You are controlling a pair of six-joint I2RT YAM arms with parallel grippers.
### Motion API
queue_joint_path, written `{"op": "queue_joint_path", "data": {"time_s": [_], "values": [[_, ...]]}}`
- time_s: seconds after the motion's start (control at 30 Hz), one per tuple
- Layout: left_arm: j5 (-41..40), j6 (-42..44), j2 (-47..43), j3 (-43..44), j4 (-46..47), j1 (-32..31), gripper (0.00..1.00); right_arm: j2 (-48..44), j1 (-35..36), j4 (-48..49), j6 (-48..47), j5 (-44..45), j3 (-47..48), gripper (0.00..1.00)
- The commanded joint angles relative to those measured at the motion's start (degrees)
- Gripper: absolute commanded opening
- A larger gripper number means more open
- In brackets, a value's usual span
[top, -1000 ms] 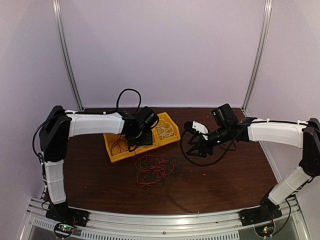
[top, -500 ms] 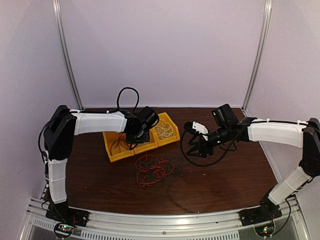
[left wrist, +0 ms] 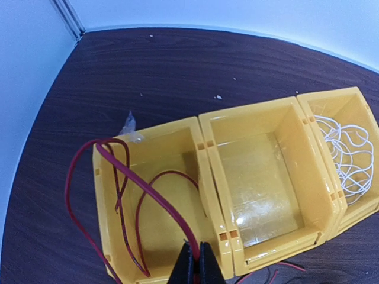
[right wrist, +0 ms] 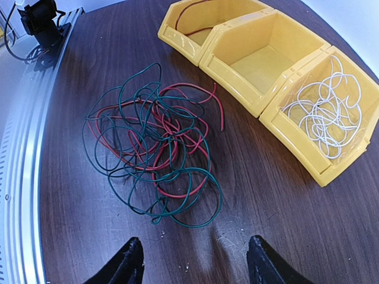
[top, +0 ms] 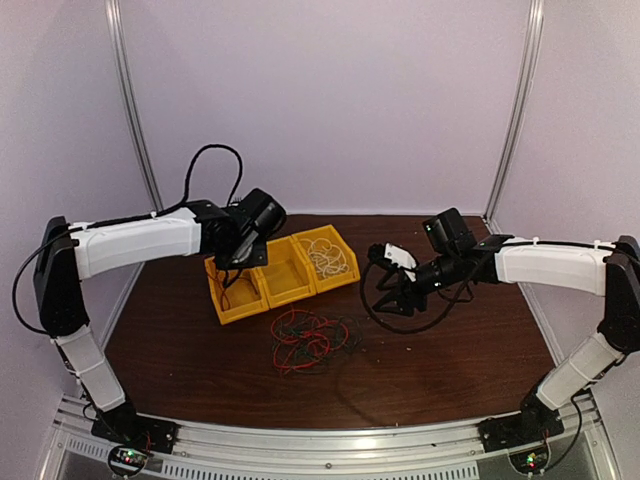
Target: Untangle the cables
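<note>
Top external view: a dark brown wood-grain table (top: 450, 360) fills the floor of a small booth. Pale lilac walls (top: 330, 100) close it on three sides, with metal posts (top: 135, 110) in the back corners. A ridged aluminium rail (top: 330, 445) runs along the near edge, where both arm bases are bolted.

Three yellow bins stand side by side, touching, toward the back left of the table. The left bin (top: 238, 295) has one red cable (left wrist: 142, 186) looped in it. Part of that cable arches over the bin's left rim and down the outside. The middle bin (top: 285, 280) shows only its glossy floor. The right bin (top: 330, 258) holds a loose nest of white cables (left wrist: 346, 157).

The left gripper (top: 232, 262) hangs above the left bin, jaws clenched tight. The left wrist view shows the red cable running straight up into its pinched fingertips, so it is gripping that strand.

A tangle (right wrist: 154, 145) of dark green and red cables lies on the bare wood in front of the bins, near them but not touching (the strands cross too densely to count).

The right gripper (right wrist: 194, 266) hovers over the table to the right of the tangle. Its jaws are spread and nothing is between them.

A few pale specks (left wrist: 218, 97) dot the wood behind the bins.
</note>
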Motion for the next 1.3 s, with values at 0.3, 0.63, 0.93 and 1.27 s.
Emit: {"op": "queue_joint_path", "data": {"time_s": [0.3,0.63,0.93,1.27], "values": [[11.5,5.5,2.0,-14.4,20.7,5.1,0.00,0.4,0.6,-0.5,0.2,-0.6,0.9,0.61],[10.9,13.6,0.1,-8.4,24.3,2.8,0.00,1.4,0.6,-0.5,0.1,-0.2,0.9,0.61],[14.1,11.3,-4.3,-20.7,33.3,5.7,0.00,2.0,0.7,-0.7,0.0,-0.1,1.0,0.61],[18.2,9.0,-5.5,-29.0,40.3,9.2,0.00,2.7,1.4,-1.0,0.1,-0.1,1.4,0.61]]}}
